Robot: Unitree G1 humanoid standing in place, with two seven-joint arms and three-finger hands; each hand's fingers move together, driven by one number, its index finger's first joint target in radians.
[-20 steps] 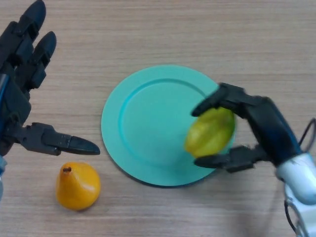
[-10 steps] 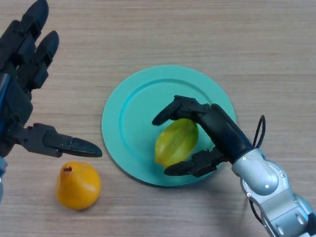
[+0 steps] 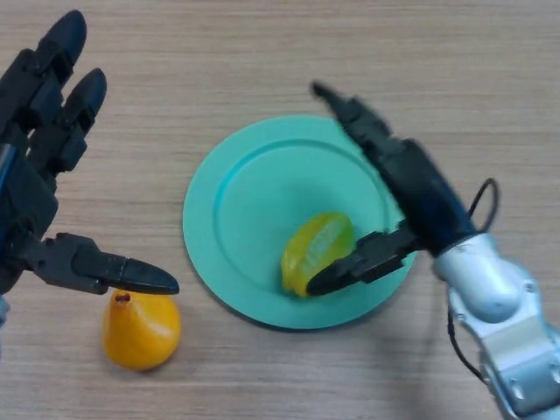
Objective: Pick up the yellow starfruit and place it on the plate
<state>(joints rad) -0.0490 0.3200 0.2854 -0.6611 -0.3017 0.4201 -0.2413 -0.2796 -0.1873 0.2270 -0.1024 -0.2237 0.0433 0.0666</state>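
Note:
The yellow starfruit (image 3: 316, 252) lies on the teal plate (image 3: 248, 210), in its lower right part. My right hand (image 3: 411, 188) is open above the plate's right side, fingers stretched up and away, thumb low beside the starfruit's lower right edge. I cannot tell whether the thumb touches the fruit. My left hand (image 3: 39, 184) is open at the left edge of the view, apart from the plate.
An orange-yellow pear (image 3: 140, 328) lies on the wooden table (image 3: 262, 52) at the lower left, just below my left hand's thumb.
My right hand carried the starfruit leftward onto the plate, set it down and opened its fingers off it. The left hand barely moved.

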